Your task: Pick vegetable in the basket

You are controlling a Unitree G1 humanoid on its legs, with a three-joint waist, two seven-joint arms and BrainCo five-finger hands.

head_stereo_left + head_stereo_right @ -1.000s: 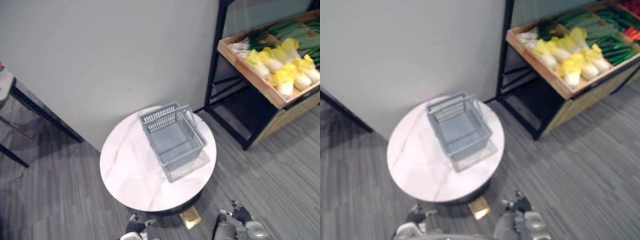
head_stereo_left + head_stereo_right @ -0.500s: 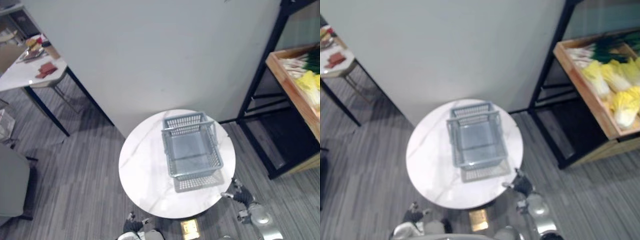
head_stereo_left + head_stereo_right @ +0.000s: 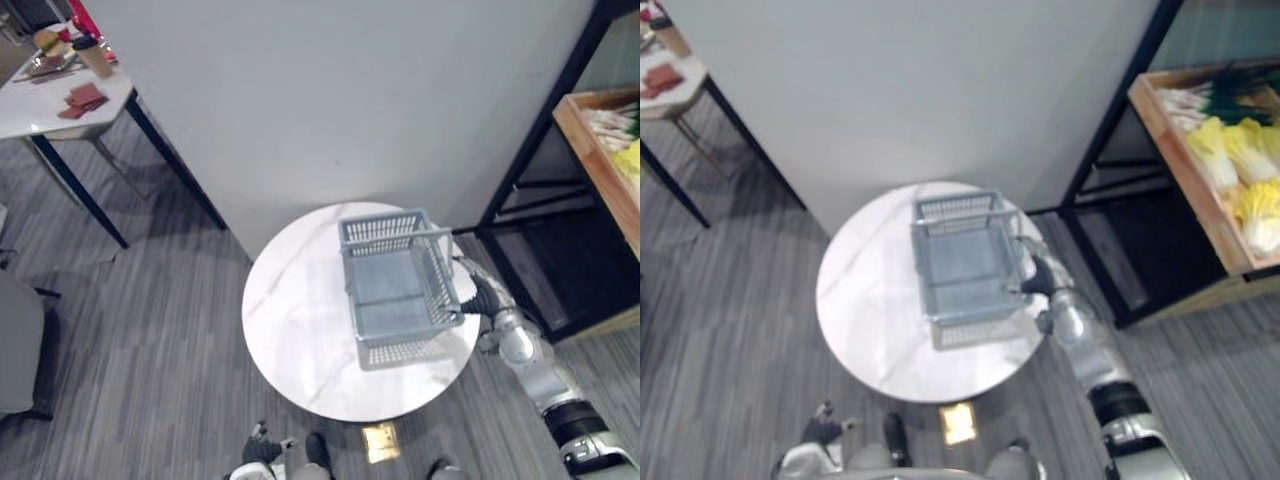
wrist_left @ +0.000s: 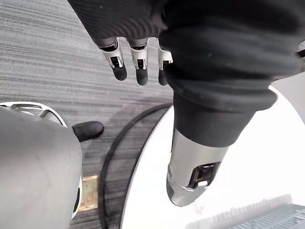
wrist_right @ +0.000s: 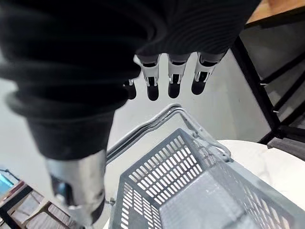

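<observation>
Your right hand (image 3: 1045,277) sits just beside the right wall of the basket (image 3: 398,272). From the head views you can't tell whether it touches. In the right wrist view its fingers (image 5: 152,86) are straight and loosely side by side, thumb apart, gripping nothing. The fingertips hang over the basket's handles (image 5: 157,121), with grey wall showing between them.

The vegetables aren't near either hand. The yellow cabbages (image 3: 1212,150) and green onions (image 3: 1215,95) lie in the wooden crate (image 3: 1180,165) on the black rack (image 3: 527,150), far right, well apart from the basket.

Your left hand (image 4: 139,64) is low at the near edge of the table, fingers straight and relaxed, holding nothing.

The basket is grey slatted plastic and stands upright, right of centre on the round white marble table (image 3: 300,320).

Grey striped carpet (image 3: 150,380) lies all round. A plain grey wall (image 3: 330,100) stands just behind the table. A second white table (image 3: 40,105) on dark legs is far left, with small things on it.
</observation>
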